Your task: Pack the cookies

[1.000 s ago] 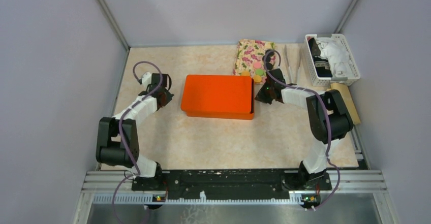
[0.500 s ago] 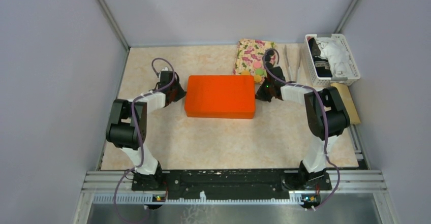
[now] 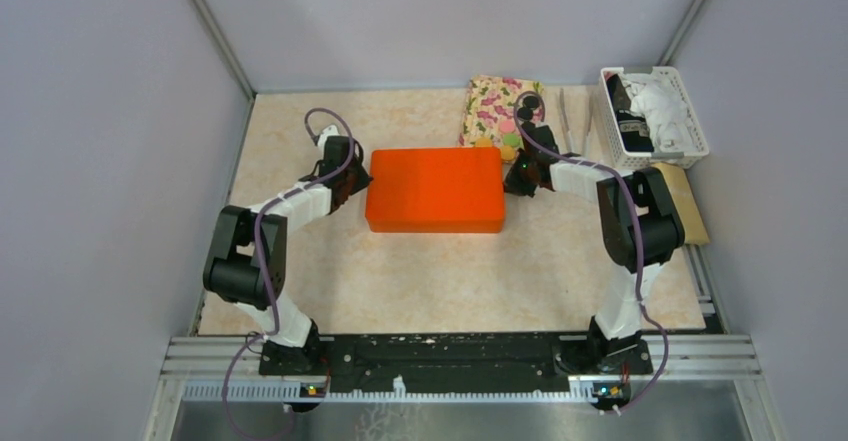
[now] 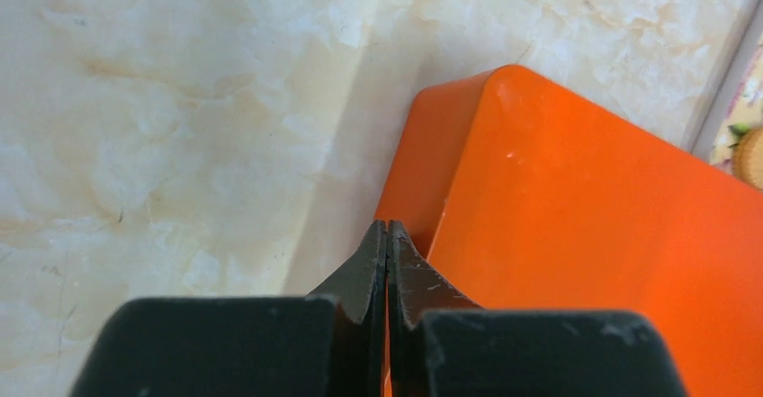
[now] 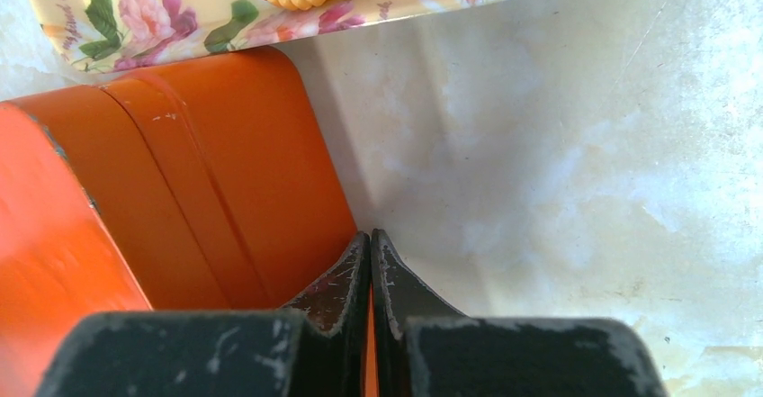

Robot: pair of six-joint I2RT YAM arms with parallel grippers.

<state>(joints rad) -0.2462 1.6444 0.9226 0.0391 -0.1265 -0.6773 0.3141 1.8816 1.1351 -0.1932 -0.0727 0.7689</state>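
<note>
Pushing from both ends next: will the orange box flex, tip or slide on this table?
The orange box looks like stiff plastic, so it probably won't flex. Low and wide, it should slide rather than tip on the smooth table. Its glossy rounded ends may let the shut left gripper and right gripper slip off.

The left gripper (image 3: 350, 177) has swung right from the frame's left to meet the orange box (image 3: 435, 189), whose left edge has shifted right.
</note>
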